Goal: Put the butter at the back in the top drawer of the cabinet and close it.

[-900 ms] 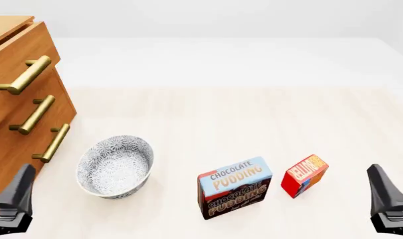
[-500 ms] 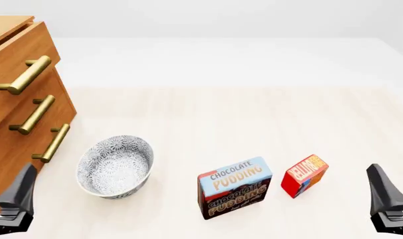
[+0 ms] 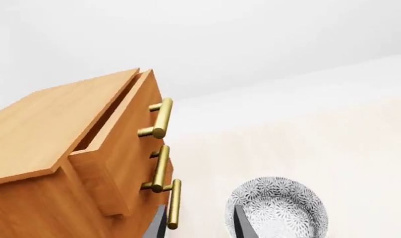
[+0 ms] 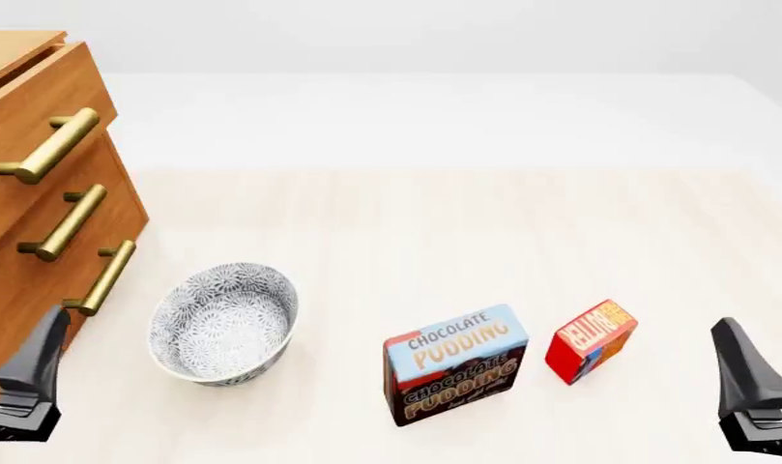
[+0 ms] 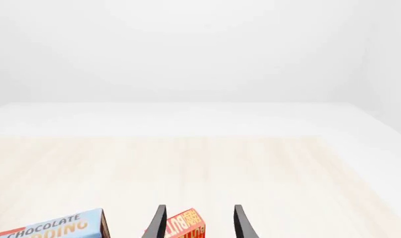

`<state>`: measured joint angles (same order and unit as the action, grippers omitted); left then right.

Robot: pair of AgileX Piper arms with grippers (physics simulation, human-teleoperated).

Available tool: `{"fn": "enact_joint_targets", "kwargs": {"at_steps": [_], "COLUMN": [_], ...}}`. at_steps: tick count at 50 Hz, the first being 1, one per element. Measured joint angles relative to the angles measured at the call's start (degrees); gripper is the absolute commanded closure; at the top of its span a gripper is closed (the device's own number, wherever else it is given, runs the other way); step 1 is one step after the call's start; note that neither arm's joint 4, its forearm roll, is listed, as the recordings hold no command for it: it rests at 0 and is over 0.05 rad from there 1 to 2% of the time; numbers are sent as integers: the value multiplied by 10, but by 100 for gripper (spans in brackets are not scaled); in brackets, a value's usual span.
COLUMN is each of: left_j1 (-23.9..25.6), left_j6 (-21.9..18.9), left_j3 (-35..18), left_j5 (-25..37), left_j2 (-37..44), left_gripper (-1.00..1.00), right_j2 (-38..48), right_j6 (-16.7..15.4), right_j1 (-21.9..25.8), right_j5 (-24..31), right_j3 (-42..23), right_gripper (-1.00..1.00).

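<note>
The butter [image 4: 592, 340], a small red box, stands on the table to the right of the pudding box; in the right wrist view it [image 5: 186, 227] sits just ahead of my fingers. The cabinet [image 4: 16, 280] stands at the left. Its top drawer [image 4: 36, 101] is pulled out a little, as the left wrist view shows [image 3: 117, 144]. My left gripper [image 4: 30, 387] is open and empty beside the cabinet's lower front. My right gripper [image 4: 752, 396] is open and empty, to the right of the butter and nearer me.
A patterned grey bowl [image 4: 223, 324] sits between the cabinet and the Chocolate Pudding box [image 4: 455, 362]. The bowl [image 3: 278, 210] lies just off the left fingers. Two lower drawers have brass handles [image 4: 101, 277].
</note>
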<state>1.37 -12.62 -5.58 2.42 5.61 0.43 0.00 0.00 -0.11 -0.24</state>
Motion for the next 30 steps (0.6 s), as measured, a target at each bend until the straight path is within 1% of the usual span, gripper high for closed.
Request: {"fn": "enact_joint_targets", "kwargs": {"at_steps": [17,25,30], "left_j1": [22,24,24], "left_j6": [-120,-175,-202], "left_j3": [-69,-82,-89], "left_j5": [30,30,32], "left_j2": [66,96,109], "left_gripper": [-100,-100,-100], "right_j2": [0,0,0], "right_j6": [0,0,0], "right_j1": [0,0,0], "right_j5": [0,0,0], "right_j3": [0,0,0], "right_gripper": [-100,-100,-100]}}
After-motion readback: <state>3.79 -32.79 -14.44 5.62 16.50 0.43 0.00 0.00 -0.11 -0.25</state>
